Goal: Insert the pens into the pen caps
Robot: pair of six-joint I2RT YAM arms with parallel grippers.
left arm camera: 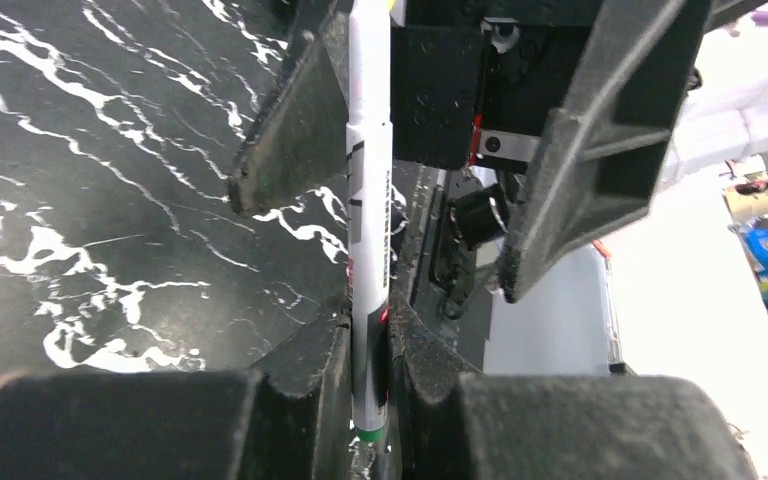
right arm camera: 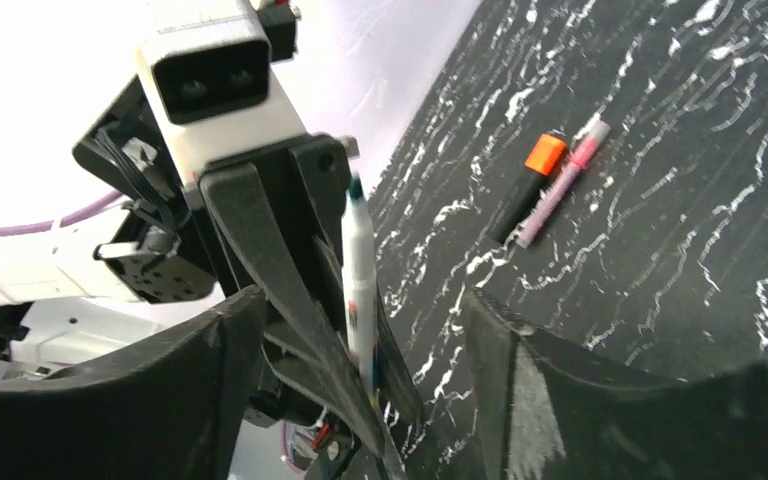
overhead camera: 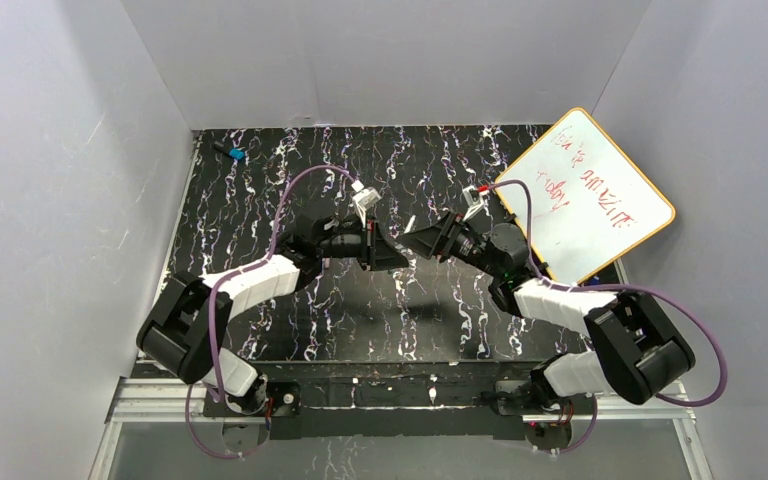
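Note:
My left gripper (overhead camera: 392, 252) is shut on a white pen (left arm camera: 370, 230) with a green end, held between its pads (left arm camera: 332, 370). The pen points at my right gripper (overhead camera: 418, 243), which faces the left one over the table's middle. In the right wrist view the right gripper (right arm camera: 360, 310) is open, its fingers (right arm camera: 520, 370) standing either side of the pen (right arm camera: 359, 280) without touching it. A black pen with an orange end (right arm camera: 530, 185) and a magenta-purple pen (right arm camera: 563, 180) lie side by side on the table. No loose pen caps show.
A whiteboard with red writing (overhead camera: 585, 195) leans at the table's right edge. A small black blue-ended item (overhead camera: 232, 153) lies at the far left corner. White walls close in three sides of the black marbled table (overhead camera: 360, 320).

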